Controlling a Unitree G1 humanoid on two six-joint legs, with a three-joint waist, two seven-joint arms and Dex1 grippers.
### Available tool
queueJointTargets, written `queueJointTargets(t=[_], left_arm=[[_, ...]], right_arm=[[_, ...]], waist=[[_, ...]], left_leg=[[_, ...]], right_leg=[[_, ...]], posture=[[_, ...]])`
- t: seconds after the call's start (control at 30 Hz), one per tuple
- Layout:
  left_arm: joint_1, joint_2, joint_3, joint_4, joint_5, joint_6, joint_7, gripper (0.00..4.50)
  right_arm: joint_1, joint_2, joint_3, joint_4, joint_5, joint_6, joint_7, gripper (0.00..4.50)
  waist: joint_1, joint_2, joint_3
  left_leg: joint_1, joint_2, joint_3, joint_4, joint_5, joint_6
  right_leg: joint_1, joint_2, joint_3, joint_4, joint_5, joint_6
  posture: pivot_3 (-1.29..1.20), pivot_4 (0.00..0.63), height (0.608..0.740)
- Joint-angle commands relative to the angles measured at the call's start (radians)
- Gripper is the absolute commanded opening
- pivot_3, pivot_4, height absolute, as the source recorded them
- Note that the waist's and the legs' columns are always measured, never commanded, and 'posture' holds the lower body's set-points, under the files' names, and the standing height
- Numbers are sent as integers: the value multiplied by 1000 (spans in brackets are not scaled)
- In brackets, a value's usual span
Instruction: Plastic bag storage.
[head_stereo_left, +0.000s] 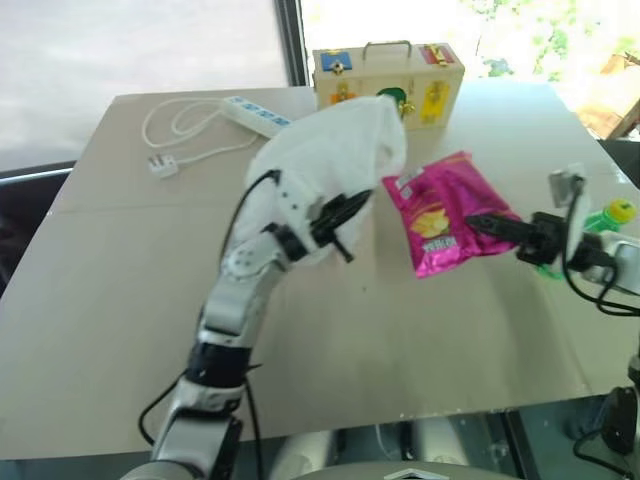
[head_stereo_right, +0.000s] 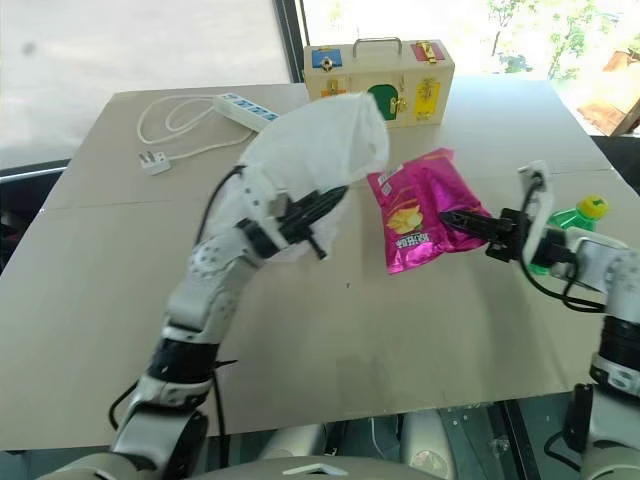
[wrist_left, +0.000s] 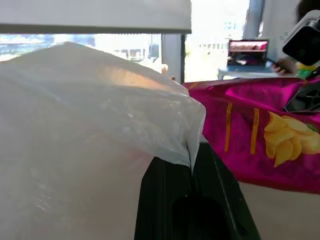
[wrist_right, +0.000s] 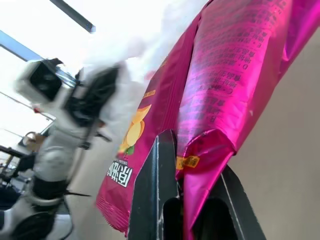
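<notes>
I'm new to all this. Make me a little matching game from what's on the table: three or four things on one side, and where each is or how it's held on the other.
Things:
1. plastic bag
2. pink snack packet
3. power strip
4. wooden box

States:
a. lying at the table's far left, cable coiled beside it
b. pinched by the right tool
c. standing at the far edge, handle on top
d. held up by the left tool

Pairs: 1-d, 2-b, 3-a, 4-c
</notes>
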Motion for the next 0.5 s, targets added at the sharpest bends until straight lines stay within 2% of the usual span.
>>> queueJointTargets(t=[0.03, 0.17, 0.3, 0.4, 0.5], left_arm=[[-25, -26, -48, 2, -3, -53, -74, 0], [-16, -11, 2, -4, -44, -45, -94, 0], [-12, 3, 101, 17, -114, -5, -68, 0], [7, 9, 135, -34, -205, 68, -94, 0], [39, 26, 142, -78, -265, 116, -133, 0]], right_arm=[[41, -11, -101, -105, 184, 40, -87, 85], [120, -49, -144, -131, 408, 16, -185, 85], [165, -100, -63, -136, 611, -46, -261, 85], [136, -78, 61, -102, 590, -68, -264, 85], [76, -61, 173, -32, 502, -69, -201, 85]], waist=[[-9, 0, 0], [-14, 0, 0], [-15, 0, 0], [-14, -1, -1], [-14, -1, -1]], left_leg=[[0, 0, 2, 0, 0, 0], [4, 1, 5, -2, 0, 0], [5, 1, 6, -2, 0, 0], [6, 2, 6, -1, 0, 0], [6, 1, 6, -1, 0, 0]], right_leg=[[0, 0, 2, 1, 0, 0], [0, 1, 6, 3, 0, 0], [1, 1, 7, 3, 0, 1], [2, 2, 7, 2, 1, 1], [2, 2, 6, 2, 1, 1]], posture=[[0, 150, 740], [0, 150, 740], [0, 150, 740], [0, 150, 740], [0, 150, 740]])
